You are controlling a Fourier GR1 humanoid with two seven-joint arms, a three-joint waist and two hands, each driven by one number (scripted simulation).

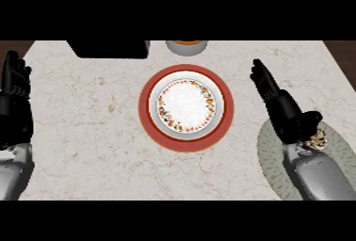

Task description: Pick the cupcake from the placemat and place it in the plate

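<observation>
The right hand [285,110] and its arm hid most of the cupcake [318,140] and part of the placemat [273,160], and the top edge cut off a black box [111,48] and a cup [186,46].

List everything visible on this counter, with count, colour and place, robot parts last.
counter: one, pale marble, fills the view
plate: one, red rim, white centre with a flowered ring, middle
placemat: one, grey-green, round, lower right
cupcake: one, brownish, on the placemat, mostly hidden by the right hand
black box: one, far edge, left of centre
grey container: one, orange inside, far edge
left robot hand: black, open, resting at left edge
right robot hand: black, fingers straight, over the placemat
</observation>
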